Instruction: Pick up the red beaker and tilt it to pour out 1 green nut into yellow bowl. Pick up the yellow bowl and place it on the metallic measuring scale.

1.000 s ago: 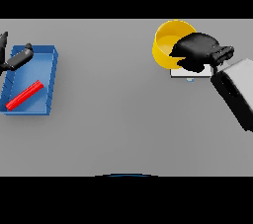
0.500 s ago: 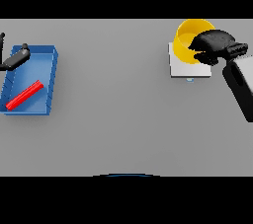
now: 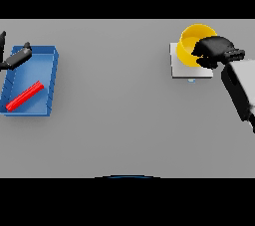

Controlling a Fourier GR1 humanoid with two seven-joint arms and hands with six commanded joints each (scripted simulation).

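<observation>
The yellow bowl point(image 3: 191, 46) is at the far right, over the back part of the metallic measuring scale point(image 3: 185, 65), a pale square plate. My right hand point(image 3: 215, 51) is curled over the bowl's right rim and grips it; I cannot tell whether the bowl rests on the scale. The red beaker point(image 3: 25, 95) lies on its side inside the blue tray point(image 3: 50, 83) at the far left. My left hand point(image 3: 12, 59) shows at the left edge over the tray's back corner, fingers straight, holding nothing. No green nut is visible.
The blue tray stands by the table's left edge. A small blue mark point(image 3: 191, 80) sits at the scale's front edge. My right forearm point(image 3: 240, 90) runs from the right edge up toward the bowl.
My right hand has carried the yellow bowl to the right and slightly back, from left of the scale to over its rear part. The left hand and the beaker have stayed put.
</observation>
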